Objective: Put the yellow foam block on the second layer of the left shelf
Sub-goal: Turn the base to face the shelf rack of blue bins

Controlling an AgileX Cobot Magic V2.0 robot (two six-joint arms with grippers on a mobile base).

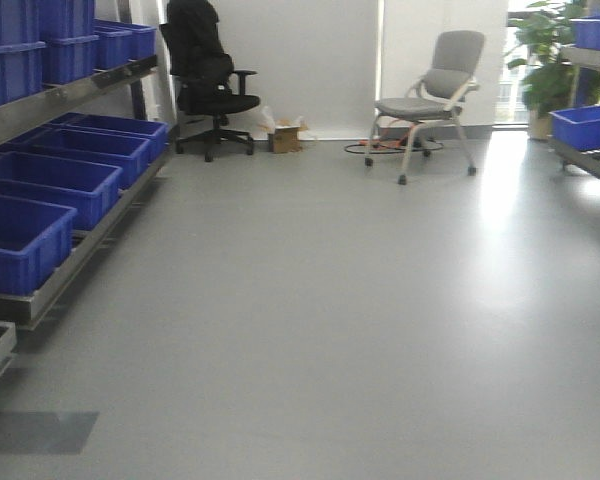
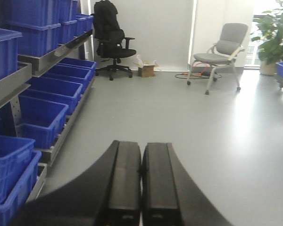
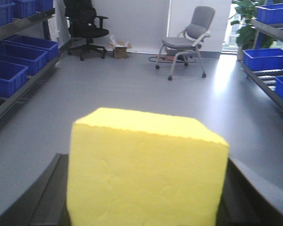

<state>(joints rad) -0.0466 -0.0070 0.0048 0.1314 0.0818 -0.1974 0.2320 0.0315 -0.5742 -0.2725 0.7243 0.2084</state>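
The yellow foam block [image 3: 146,174] fills the lower middle of the right wrist view. My right gripper [image 3: 145,161] is shut on it, one black finger showing at each side. My left gripper [image 2: 142,147] is shut with nothing in it, its two black fingers pressed together above the grey floor. The left shelf [image 1: 72,96] runs along the left wall, a metal rack with blue bins [image 1: 40,185] on its sloped tiers. It also shows in the left wrist view as the left shelf [image 2: 52,55], close beside the left gripper. Neither gripper shows in the front view.
A black office chair [image 1: 212,82] and a small cardboard box [image 1: 285,136] stand at the far wall. A grey chair [image 1: 435,95] stands over floor cables. A right-hand shelf with blue bins [image 1: 590,128] and a plant [image 1: 545,50] are at the right.
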